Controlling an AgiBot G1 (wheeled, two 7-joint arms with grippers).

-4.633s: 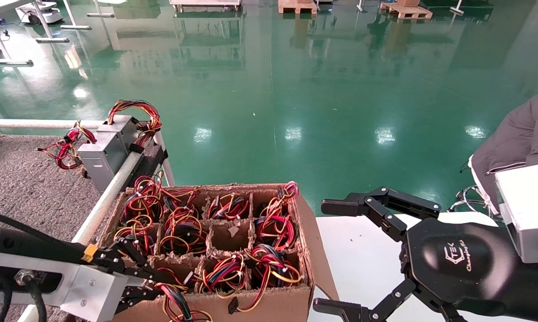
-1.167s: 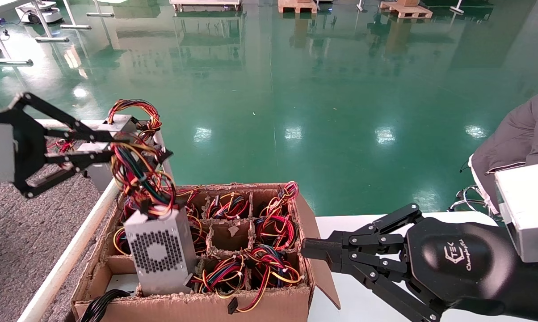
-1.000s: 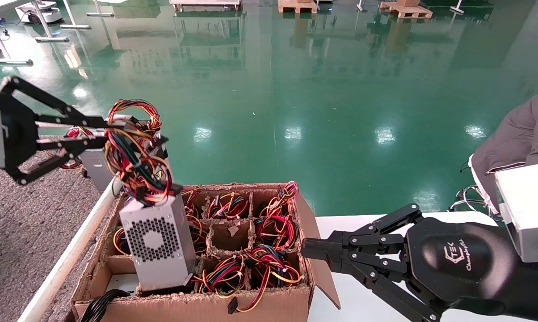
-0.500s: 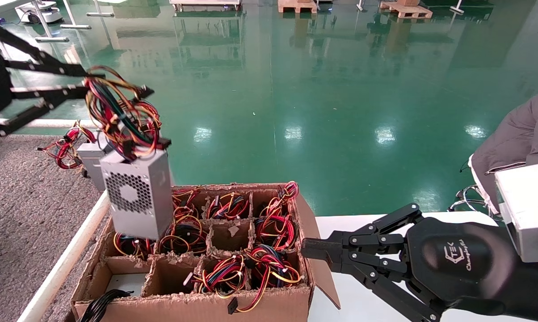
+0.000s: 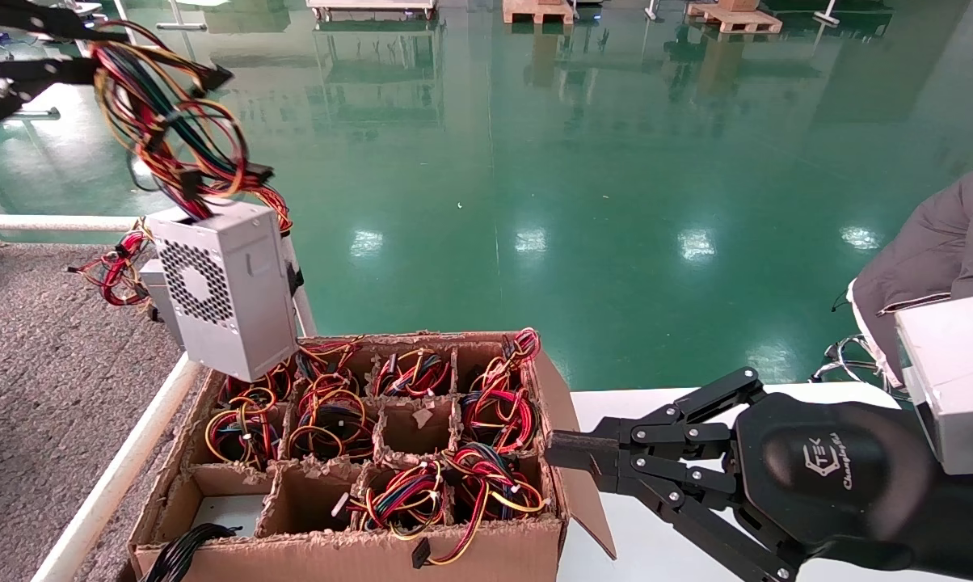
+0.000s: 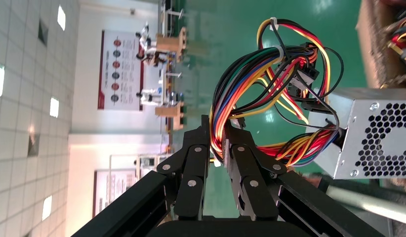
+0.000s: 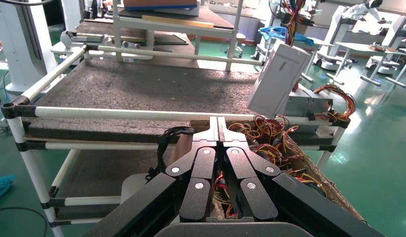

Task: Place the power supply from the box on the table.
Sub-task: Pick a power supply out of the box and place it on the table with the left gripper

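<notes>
I have the left gripper [image 6: 217, 148] high at the upper left of the head view, its fingers [image 6: 243, 163] pinched on the wire bundle [image 5: 171, 121] of the power supply [image 5: 224, 291]. The unit hangs from those wires, clear of the box [image 5: 486, 554] and above its far-left corner, close to the white rail [image 5: 115, 485] of the table [image 5: 42, 380]. It is a small silver-grey metal cuboid, tilted, with a round honeycomb vent grille [image 5: 189, 283] on the face turned toward me. The wires are red, yellow, orange, black, blue and green, looped and ending in black connectors. From the left wrist camera I see a screw at the casing's corner beside the grille. More supplies lie on the grey felt top behind it. My right gripper [image 5: 563, 453] rests with its fingers pressed together, its tip at the box's right wall, over the white tabletop [image 5: 656, 493].
</notes>
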